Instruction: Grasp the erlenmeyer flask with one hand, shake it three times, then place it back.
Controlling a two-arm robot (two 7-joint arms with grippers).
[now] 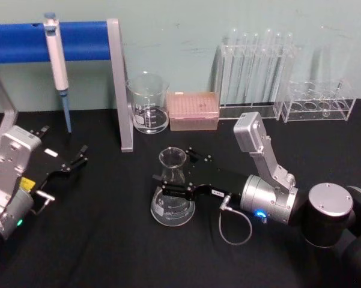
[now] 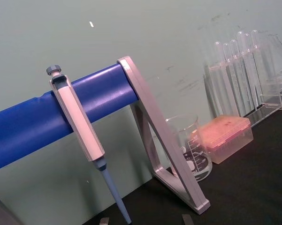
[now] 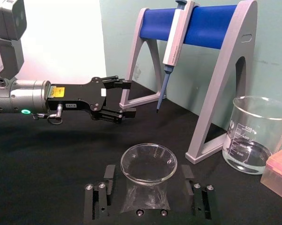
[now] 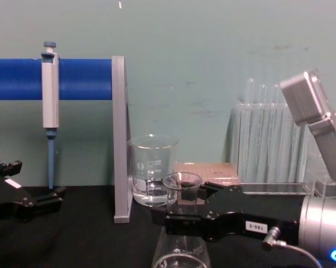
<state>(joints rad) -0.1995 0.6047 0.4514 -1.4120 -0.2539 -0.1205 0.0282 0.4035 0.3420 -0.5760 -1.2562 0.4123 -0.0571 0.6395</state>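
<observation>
Erlenmeyer flask [image 1: 173,198], head view: upright on the black tabletop [image 1: 108,240], its neck between the spread fingers of the right claw [image 1: 172,165]. The left claw [image 1: 78,159] sits spread, well apart. Right wrist view: fingers [image 3: 109,173] flank the neck, gaps showing.

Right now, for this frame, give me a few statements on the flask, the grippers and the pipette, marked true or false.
1. The right gripper straddles the flask at its neck, jaws open. True.
2. The flask is lifted off the table. False: it stands on it.
3. The left gripper holds the pipette. False: the pipette hangs on the blue stand; the gripper is open, apart from it.
4. The beaker stands beside the pink box. True.
</observation>
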